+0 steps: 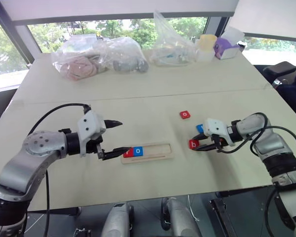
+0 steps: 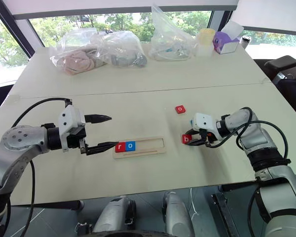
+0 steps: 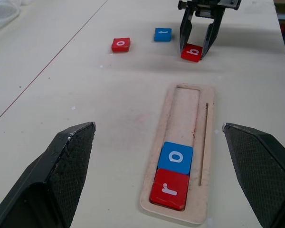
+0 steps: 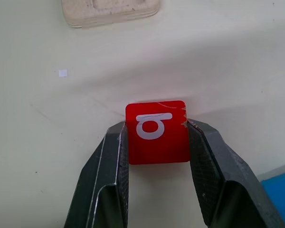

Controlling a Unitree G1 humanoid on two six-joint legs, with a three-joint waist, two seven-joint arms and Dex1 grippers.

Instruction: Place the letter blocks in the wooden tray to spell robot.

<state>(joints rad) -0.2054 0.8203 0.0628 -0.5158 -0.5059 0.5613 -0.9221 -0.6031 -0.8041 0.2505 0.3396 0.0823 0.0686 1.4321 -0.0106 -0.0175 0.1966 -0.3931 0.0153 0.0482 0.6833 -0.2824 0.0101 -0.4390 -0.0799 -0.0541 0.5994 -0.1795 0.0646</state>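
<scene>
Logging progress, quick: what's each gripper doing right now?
Left gripper: open, holding nothing, beside the wooden tray.
Right gripper: shut on the red b block, which is on the table.

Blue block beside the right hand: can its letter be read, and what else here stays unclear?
- Blue block: left wrist view, letter small but readable as a t; head views, mostly hidden behind the right hand; right wrist view, cut by the edge.
- Plastic bags: contents blurred behind plastic in the head views.
- Wooden tray: cut off in the right wrist view.
</scene>
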